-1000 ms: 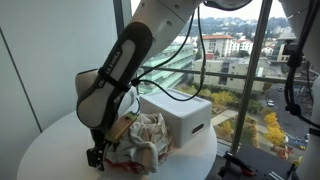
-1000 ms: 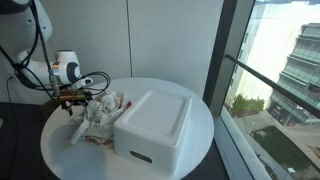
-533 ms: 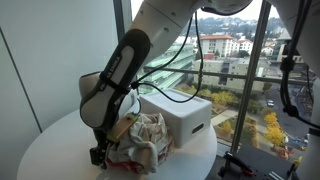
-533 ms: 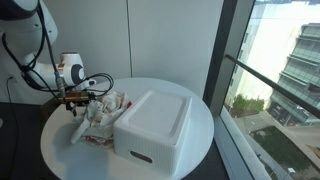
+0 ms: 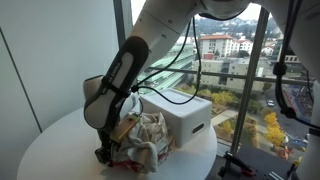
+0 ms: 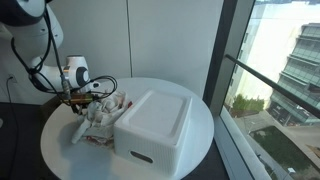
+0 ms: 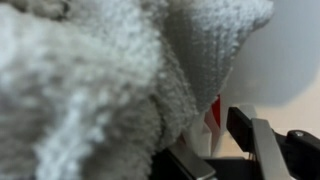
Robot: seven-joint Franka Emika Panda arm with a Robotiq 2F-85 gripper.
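A heap of grey-beige cloth [image 5: 147,134] with a bit of red under it lies on a round white table [image 5: 50,150], against a white box [image 5: 186,114]. My gripper [image 5: 103,153] is low at the heap's outer edge, pointing into it; it also shows in an exterior view [image 6: 82,99] next to the cloth [image 6: 101,117]. In the wrist view grey knitted cloth [image 7: 90,80] fills most of the picture. The two fingers [image 7: 220,152] stand apart, with the cloth's edge and a red strip [image 7: 215,112] between them.
The white box [image 6: 155,120] stands toward the window side of the table [image 6: 200,140]. Tall windows with a drop to the street stand right behind the table. A white wall stands on the other side.
The gripper has moved a little closer into the cloth heap. The cloth and the box have not moved.
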